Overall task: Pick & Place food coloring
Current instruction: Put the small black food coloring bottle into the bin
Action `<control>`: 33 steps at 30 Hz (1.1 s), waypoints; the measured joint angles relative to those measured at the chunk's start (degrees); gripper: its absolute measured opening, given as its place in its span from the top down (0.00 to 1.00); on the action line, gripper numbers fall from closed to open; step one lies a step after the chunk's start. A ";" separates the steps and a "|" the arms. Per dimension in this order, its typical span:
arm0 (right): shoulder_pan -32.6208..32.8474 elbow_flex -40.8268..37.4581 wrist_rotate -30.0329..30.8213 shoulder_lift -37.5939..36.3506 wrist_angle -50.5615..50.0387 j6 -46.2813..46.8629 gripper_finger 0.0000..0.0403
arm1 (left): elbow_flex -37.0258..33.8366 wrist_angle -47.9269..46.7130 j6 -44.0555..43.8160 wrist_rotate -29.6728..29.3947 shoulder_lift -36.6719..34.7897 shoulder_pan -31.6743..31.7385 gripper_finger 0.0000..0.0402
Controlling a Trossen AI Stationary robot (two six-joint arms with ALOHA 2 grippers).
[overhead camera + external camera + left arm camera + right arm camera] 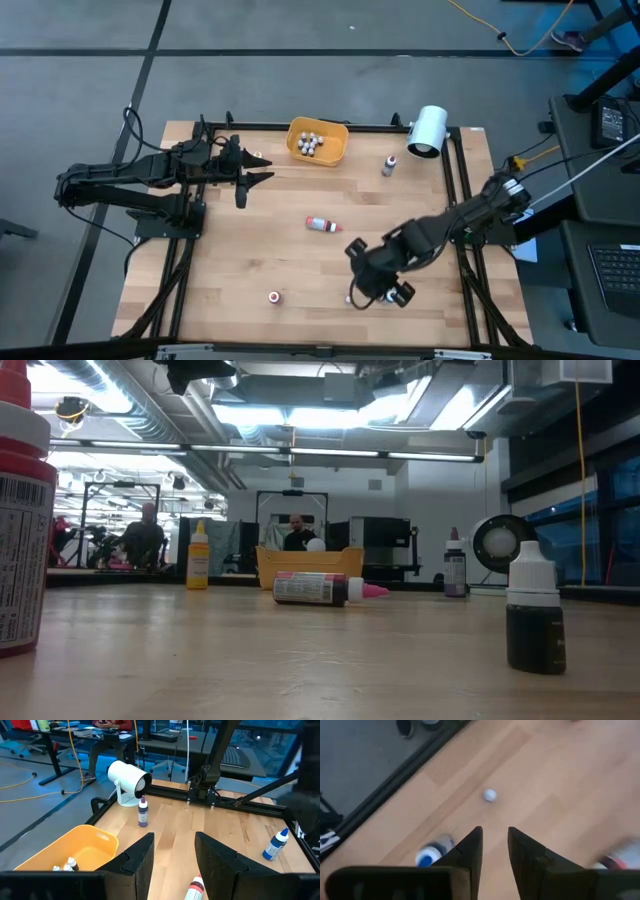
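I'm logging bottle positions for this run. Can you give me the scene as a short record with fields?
bowl: orange bowl at the table's far edge, several small bottles inside
lying bottle: red-capped, mid-table
upright bottle: purple-capped, beside the white cylinder
left gripper: open, near the bowl
right gripper: open, above the near edge, empty

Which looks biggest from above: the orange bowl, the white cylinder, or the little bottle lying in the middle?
In the high view, biggest to smallest:
1. orange bowl
2. white cylinder
3. lying bottle

The bowl clearly covers more than the cylinder, and the bottle is far smaller than both.
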 joint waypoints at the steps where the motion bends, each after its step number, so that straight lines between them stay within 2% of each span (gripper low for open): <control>1: 0.47 0.00 -0.47 0.93 0.44 0.06 0.76 | 0.00 0.00 0.00 0.00 0.00 0.00 0.65; 5: 1.91 0.00 -0.44 4.56 4.83 0.55 0.66 | 0.00 0.00 0.00 -0.02 0.00 0.02 0.65; 8: 2.52 0.00 2.19 7.21 7.69 1.21 0.56 | 0.00 0.00 -0.01 -0.02 0.00 0.00 0.65; 12: 2.59 0.02 2.31 10.33 7.71 -0.14 0.44 | 0.00 0.00 -0.02 0.00 0.00 0.02 0.65; 15: 2.57 0.02 2.30 12.44 8.47 -0.23 0.39 | 0.00 0.00 0.00 -0.02 0.00 0.00 0.65; 22: 2.32 -0.63 2.26 16.16 12.29 -0.37 0.40 | 0.00 0.00 0.00 -0.02 0.00 0.00 0.65; 33: 1.90 -9.60 2.20 16.89 20.97 2.87 0.46 | 0.00 0.00 0.00 -0.02 0.00 0.02 0.65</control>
